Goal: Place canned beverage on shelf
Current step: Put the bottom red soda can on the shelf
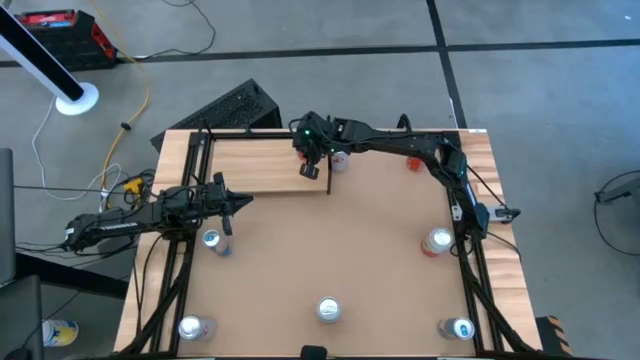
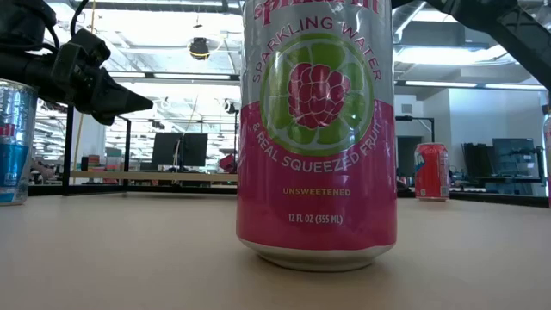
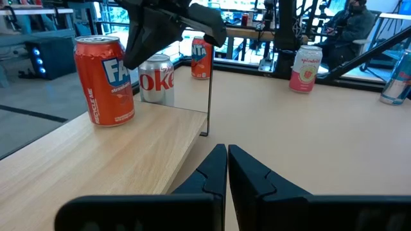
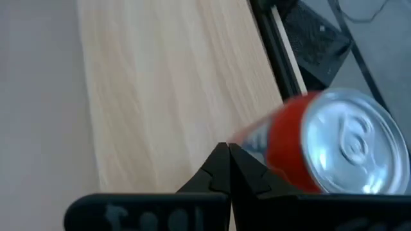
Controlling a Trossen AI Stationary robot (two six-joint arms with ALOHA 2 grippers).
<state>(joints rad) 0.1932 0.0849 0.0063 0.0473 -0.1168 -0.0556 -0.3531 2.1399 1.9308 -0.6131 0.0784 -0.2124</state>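
The shelf (image 1: 262, 165), a pale wood board with black rails, lies at the table's far left. An orange soda can (image 3: 103, 80) stands upright on it, near its right end, and a silver cola can stands on the table just right of it. My right gripper (image 4: 227, 168) is shut and empty. It hovers above these cans, pointing down at the shelf (image 4: 160, 96), with the orange can's silver top (image 4: 350, 144) just beside its fingertips. My left gripper (image 3: 227, 168) is shut and empty, low over the table by the shelf's near edge (image 1: 236, 205).
More cans stand around the table: a pink one at the near middle (image 2: 317, 129), one by my left gripper (image 1: 211, 240), two at the near corners (image 1: 190, 326) (image 1: 460, 327), one at the right (image 1: 437, 241) and a red one at the far side (image 1: 412, 162). A person sits beyond the table (image 3: 350, 22).
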